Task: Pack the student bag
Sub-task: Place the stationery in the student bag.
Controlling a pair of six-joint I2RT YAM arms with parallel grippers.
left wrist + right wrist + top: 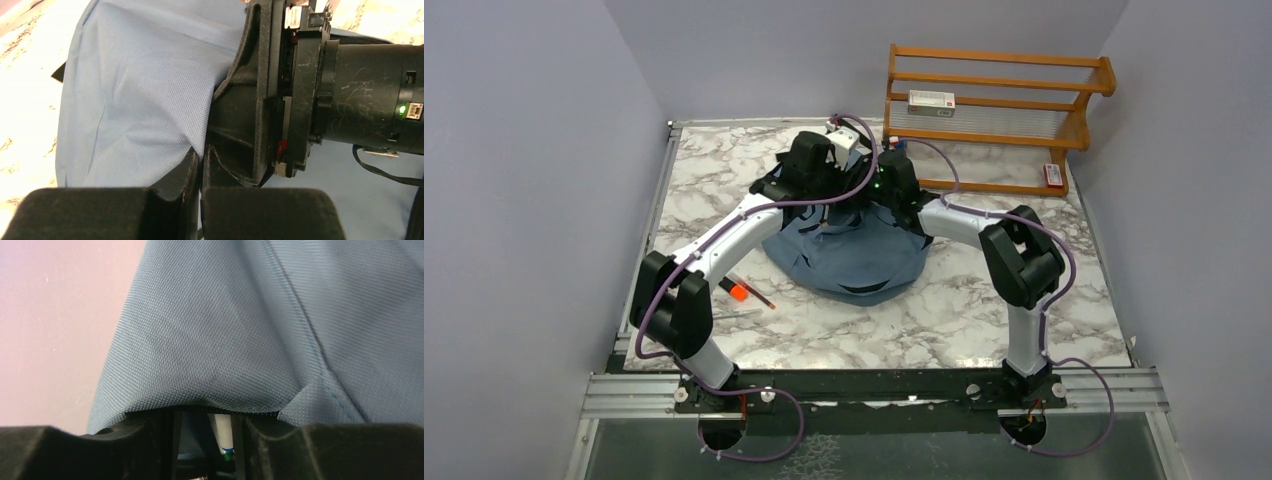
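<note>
Bag: student bag (pixel 854 258) slumped at the middle of the tabletop (pixel 984 320), with both arms meeting over its far edge.
Left side: left gripper (pixel 200 167) closed, pinching a fold of the bag's blue fabric.
Right side: right gripper (pixel 207 422) with jaws parted; the bag's hemmed edge drapes across its fingertips and a white marker (pixel 223 432) shows through the gap.
Nearby: orange-capped pen (pixel 742 292) on the tabletop, left of the bag.

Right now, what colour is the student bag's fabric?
The student bag is dusty blue, clearest in the left wrist view.
</note>
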